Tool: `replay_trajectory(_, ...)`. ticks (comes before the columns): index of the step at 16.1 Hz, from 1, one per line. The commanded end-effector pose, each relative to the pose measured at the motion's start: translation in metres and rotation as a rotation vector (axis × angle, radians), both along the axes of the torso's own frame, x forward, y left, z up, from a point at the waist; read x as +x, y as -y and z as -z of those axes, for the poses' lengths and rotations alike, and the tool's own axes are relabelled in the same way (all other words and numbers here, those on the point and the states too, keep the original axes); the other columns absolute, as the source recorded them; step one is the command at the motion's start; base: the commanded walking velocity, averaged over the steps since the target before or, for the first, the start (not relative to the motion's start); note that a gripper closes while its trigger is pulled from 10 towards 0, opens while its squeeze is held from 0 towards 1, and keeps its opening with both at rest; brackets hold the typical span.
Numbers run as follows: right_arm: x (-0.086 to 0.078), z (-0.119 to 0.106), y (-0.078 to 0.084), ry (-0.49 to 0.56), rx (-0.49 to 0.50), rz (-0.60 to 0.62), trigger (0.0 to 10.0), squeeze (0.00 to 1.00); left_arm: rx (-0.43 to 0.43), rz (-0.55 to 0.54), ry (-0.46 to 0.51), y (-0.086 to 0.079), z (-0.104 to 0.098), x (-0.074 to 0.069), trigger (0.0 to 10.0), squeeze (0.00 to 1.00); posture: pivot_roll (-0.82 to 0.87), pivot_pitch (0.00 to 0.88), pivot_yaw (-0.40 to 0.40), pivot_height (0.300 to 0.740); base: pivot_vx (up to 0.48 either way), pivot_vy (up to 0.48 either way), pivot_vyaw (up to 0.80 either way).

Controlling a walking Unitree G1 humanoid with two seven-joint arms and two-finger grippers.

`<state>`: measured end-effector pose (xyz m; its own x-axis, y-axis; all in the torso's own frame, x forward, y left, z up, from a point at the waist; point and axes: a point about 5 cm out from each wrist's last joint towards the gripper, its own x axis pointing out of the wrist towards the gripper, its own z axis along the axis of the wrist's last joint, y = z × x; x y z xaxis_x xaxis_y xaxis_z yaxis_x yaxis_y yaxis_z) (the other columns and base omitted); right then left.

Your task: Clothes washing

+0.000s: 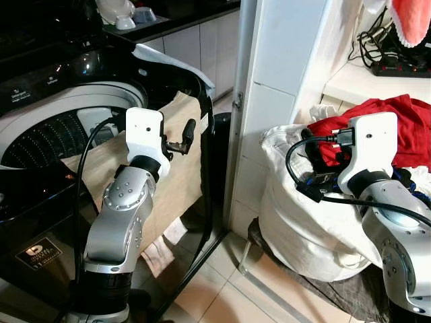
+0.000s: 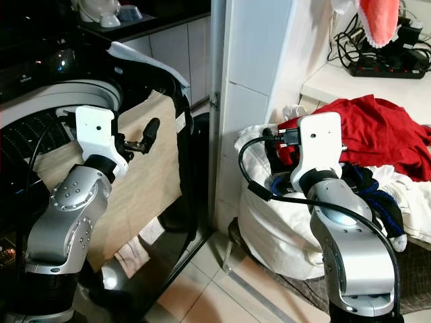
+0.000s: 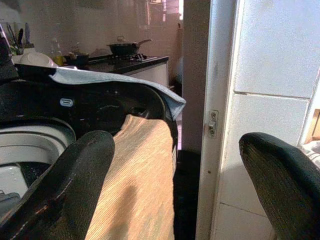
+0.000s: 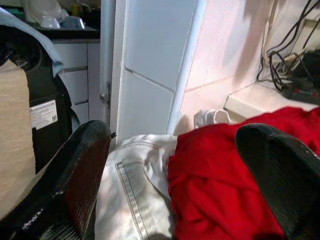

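Note:
A top-loading washing machine [image 1: 47, 134] stands open on the left. A beige cloth [image 1: 176, 182] hangs from the drum over its front rim. My left gripper [image 1: 183, 138] hovers just above this cloth, open, with nothing between its fingers [image 3: 75, 185]. On the right a heap of laundry sits on a white bag [image 1: 296, 222]: a red garment [image 1: 411, 128] on top, white jeans [image 4: 135, 190] beside it. Just above the red garment and the jeans my right gripper [image 4: 170, 165] stands open and holds nothing.
A white tiled pillar [image 1: 283, 81] with a metal door frame [image 1: 239, 101] separates the washer from the laundry heap. A light blue cloth [image 1: 168, 60] lies along the washer's top edge. A power strip with cables [image 1: 397, 64] sits on the ledge behind, under a hanging pink cloth [image 1: 412, 20].

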<state>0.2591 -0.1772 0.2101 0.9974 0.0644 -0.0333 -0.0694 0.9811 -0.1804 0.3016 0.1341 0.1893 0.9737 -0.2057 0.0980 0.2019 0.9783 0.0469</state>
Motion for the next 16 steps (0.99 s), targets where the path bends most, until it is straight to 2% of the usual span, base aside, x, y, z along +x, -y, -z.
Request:
replay_trajectory(1, -0.002, 0.002, 0.001, -0.007, 0.024, 0.011, 10.0, 0.0, -0.003, 0.026, 0.023, 0.003, -0.006, 0.0, 10.0, 0.0, -0.11, 0.0, 0.027, 0.74, 0.259, 0.0, 0.0)
replay_trajectory(4, -0.007, 0.004, 0.0, -0.008, 0.046, 0.02, 10.0, 0.0, -0.01, 0.053, 0.023, 0.007, -0.006, 0.001, 10.0, 0.0, -0.12, 0.0, 0.034, 0.74, 0.321, 0.0, 0.0)
replay_trajectory(6, -0.007, 0.005, 0.0, -0.014, 0.045, 0.016, 10.0, 0.0, -0.015, 0.055, 0.024, 0.007, -0.007, 0.001, 10.0, 0.0, -0.12, 0.0, 0.035, 0.74, 0.379, 0.0, -0.8)
replay_trajectory(11, -0.006, 0.003, -0.001, -0.009, 0.036, -0.016, 10.0, 0.0, -0.018, 0.038, 0.021, 0.003, -0.006, -0.002, 10.0, 0.0, -0.1, 0.0, 0.019, 0.74, 0.395, 0.0, 0.0)
replay_trajectory(15, -0.006, 0.0, -0.006, 0.003, 0.038, -0.081, 10.0, 0.0, -0.023, -0.011, 0.001, -0.01, 0.0, -0.009, 10.0, 0.0, -0.1, 0.0, 0.017, 0.74, 0.0, 0.0, 0.0)
replay_trajectory(16, -0.01, -0.002, -0.009, 0.011, 0.058, -0.117, 10.0, 0.0, -0.029, 0.017, 0.011, -0.015, 0.001, -0.017, 10.0, 0.0, -0.1, 0.0, 0.016, 0.74, 0.0, 0.0, 0.0)
